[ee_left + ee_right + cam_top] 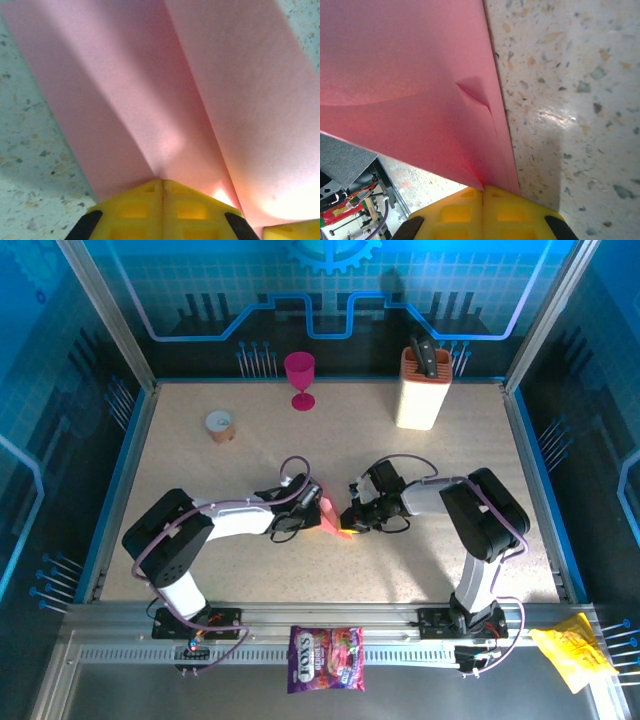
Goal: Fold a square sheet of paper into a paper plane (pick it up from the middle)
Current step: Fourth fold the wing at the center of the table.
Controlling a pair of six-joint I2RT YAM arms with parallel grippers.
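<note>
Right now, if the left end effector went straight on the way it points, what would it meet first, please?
Shut on the folded pink paper, the left end effector would probably meet the table top just under its fingertips.

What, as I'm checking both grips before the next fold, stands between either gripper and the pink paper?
Nothing visible does. The left gripper and the right gripper are each shut directly on the square sheet of paper, which is creased and held between them. The magenta goblet and the knife block stand far back, well away.
</note>
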